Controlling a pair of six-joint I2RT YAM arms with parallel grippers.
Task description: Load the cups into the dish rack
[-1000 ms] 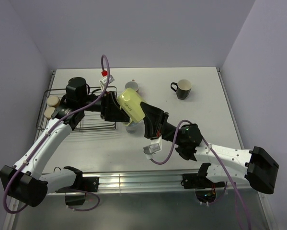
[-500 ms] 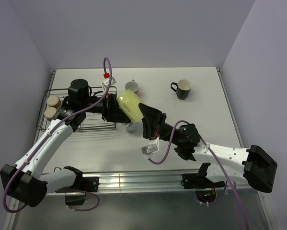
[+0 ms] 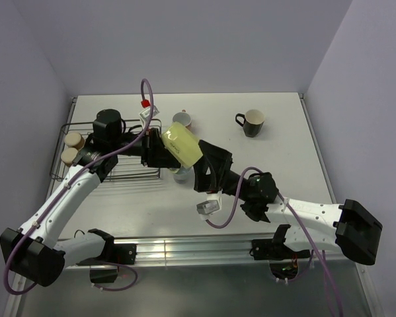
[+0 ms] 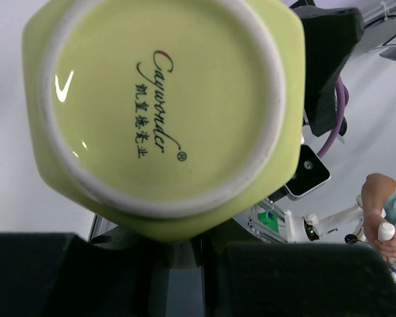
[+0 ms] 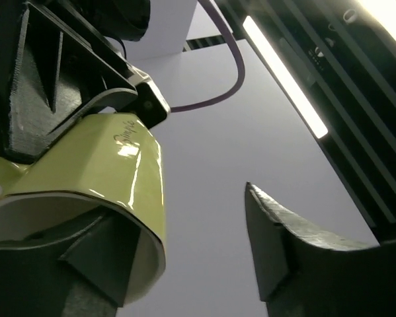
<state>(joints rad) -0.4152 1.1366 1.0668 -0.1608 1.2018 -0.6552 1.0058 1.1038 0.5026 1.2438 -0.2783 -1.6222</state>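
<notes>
A pale yellow mug hangs in the air over the table's middle, just right of the dish rack. My left gripper is shut on it from the rack side. In the left wrist view the mug's base fills the frame above the closed left gripper. My right gripper stands open, one finger still inside the mug's mouth, the other finger well apart from it. Two brown cups sit at the rack's left end.
A pink patterned cup stands behind the mug. A black cup with a cream inside is at the back right. A pale cup shows partly under the two wrists. Walls close in on the left, back and right.
My left gripper shut on the yellow mug, and my right gripper has now opened and let go of the mug's wall. The mug stays in the same spot.
</notes>
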